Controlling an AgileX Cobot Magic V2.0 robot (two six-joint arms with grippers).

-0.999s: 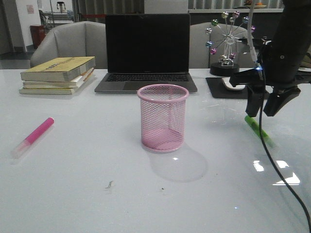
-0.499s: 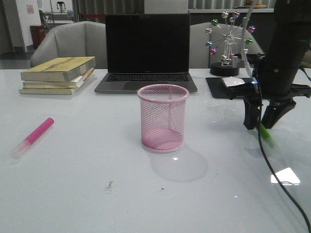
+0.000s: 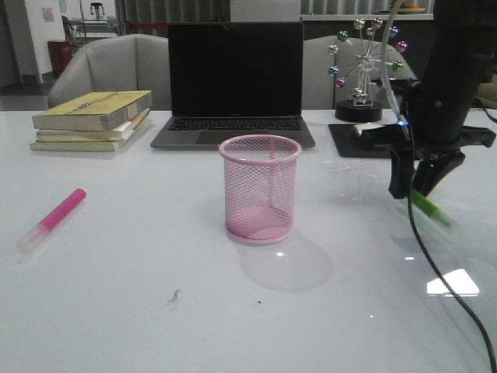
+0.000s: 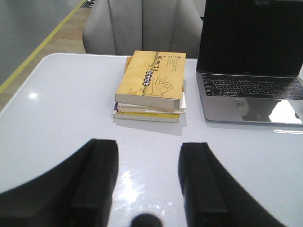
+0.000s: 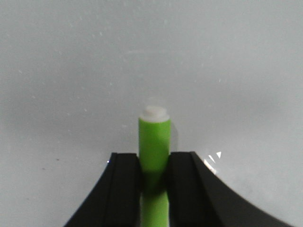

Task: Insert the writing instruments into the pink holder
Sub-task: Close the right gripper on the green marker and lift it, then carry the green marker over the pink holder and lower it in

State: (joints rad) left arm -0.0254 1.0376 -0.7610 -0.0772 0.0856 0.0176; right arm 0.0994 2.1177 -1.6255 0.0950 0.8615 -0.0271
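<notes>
The pink mesh holder (image 3: 260, 189) stands upright at the table's middle. Far left on the table lies the magenta highlighter (image 3: 53, 219). At the right, my right gripper (image 3: 410, 189) is shut on the green highlighter (image 3: 429, 207), whose body sticks out past the fingers toward the table in the front view. In the right wrist view the green highlighter (image 5: 154, 142) is pinched between both black fingers (image 5: 124, 184), its whitish end pointing away. My left gripper (image 4: 147, 182) is open above bare table, nothing between its fingers; it does not show in the front view.
A laptop (image 3: 235, 84) stands open behind the holder. A stack of books (image 3: 93, 119) sits at the back left. A black mat (image 3: 365, 140) and a small ferris-wheel ornament (image 3: 363, 66) are at the back right. A cable (image 3: 443, 272) hangs from the right arm.
My right gripper came down over the green highlighter and closed on it; a second ago its fingers were spread above the marker. The highlighter now sits slightly raised and tilted.
</notes>
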